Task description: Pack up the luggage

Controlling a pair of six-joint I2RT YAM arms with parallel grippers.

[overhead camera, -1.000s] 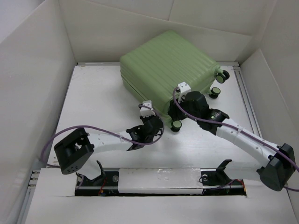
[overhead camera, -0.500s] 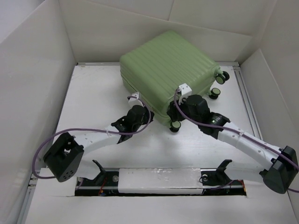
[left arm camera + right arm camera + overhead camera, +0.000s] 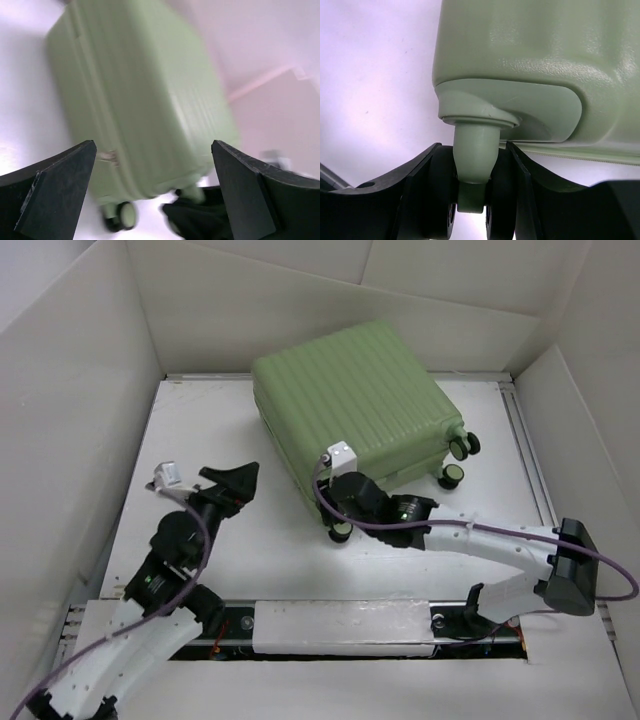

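The luggage (image 3: 350,390) is a pale green ribbed suitcase lying closed and flat at the back middle of the table. My right gripper (image 3: 342,520) is at its near corner. In the right wrist view its fingers (image 3: 420,185) are shut on a black-and-green caster wheel (image 3: 472,150) of the luggage (image 3: 540,50). My left gripper (image 3: 232,488) hangs open over the table to the left of the case, touching nothing. The left wrist view is blurred: it shows the luggage (image 3: 140,90) ahead, between the wide-apart fingers (image 3: 55,190).
Tall white walls (image 3: 70,440) box in the table on the left, back and right. Two more caster wheels (image 3: 462,446) stick out at the case's right side. A metal rail (image 3: 530,470) runs along the right edge. The arm bases sit on the near mount (image 3: 340,620).
My left gripper opened and drew back left and up, away from the case. My right gripper moved left holding the caster, and the luggage turned and shifted left.
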